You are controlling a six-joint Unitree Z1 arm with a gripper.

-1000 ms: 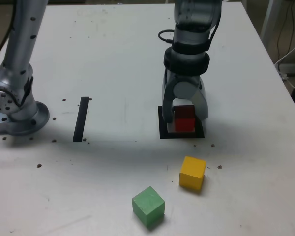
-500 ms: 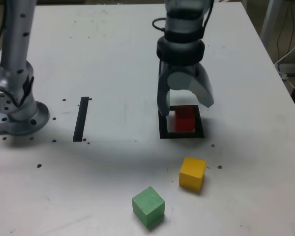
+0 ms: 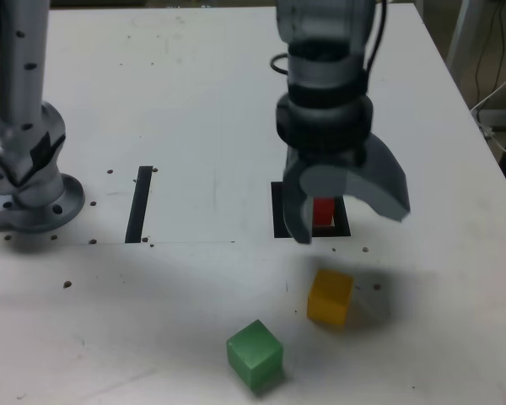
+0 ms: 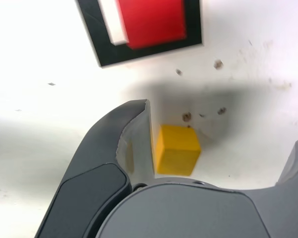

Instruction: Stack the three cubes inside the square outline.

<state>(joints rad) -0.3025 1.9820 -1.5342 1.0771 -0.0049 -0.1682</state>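
The red cube [image 3: 323, 211] sits inside the black square outline [image 3: 278, 221], mostly hidden behind my gripper in the exterior view. In the wrist view the red cube [image 4: 151, 20] rests in the outline [image 4: 139, 53], touching nothing. My gripper [image 3: 347, 221] hangs above the table in front of the outline, open wide and empty. The yellow cube [image 3: 330, 297] lies on the table just nearer than the gripper, in its shadow. Seen from the wrist, the yellow cube [image 4: 176, 148] is between the spread fingers [image 4: 114, 148], closer to one. The green cube [image 3: 255, 353] lies near the front edge.
A narrow black strip [image 3: 139, 202] lies on the white table at the exterior view's left. The arm's grey base [image 3: 29, 186] stands at the far left. Small dark holes dot the table. Cables hang beyond the table's right edge [image 3: 497, 160].
The jaws have opened wide off the red cube, leaving it in the outline. The gripper has risen and shifted toward the table's front, over the yellow cube.
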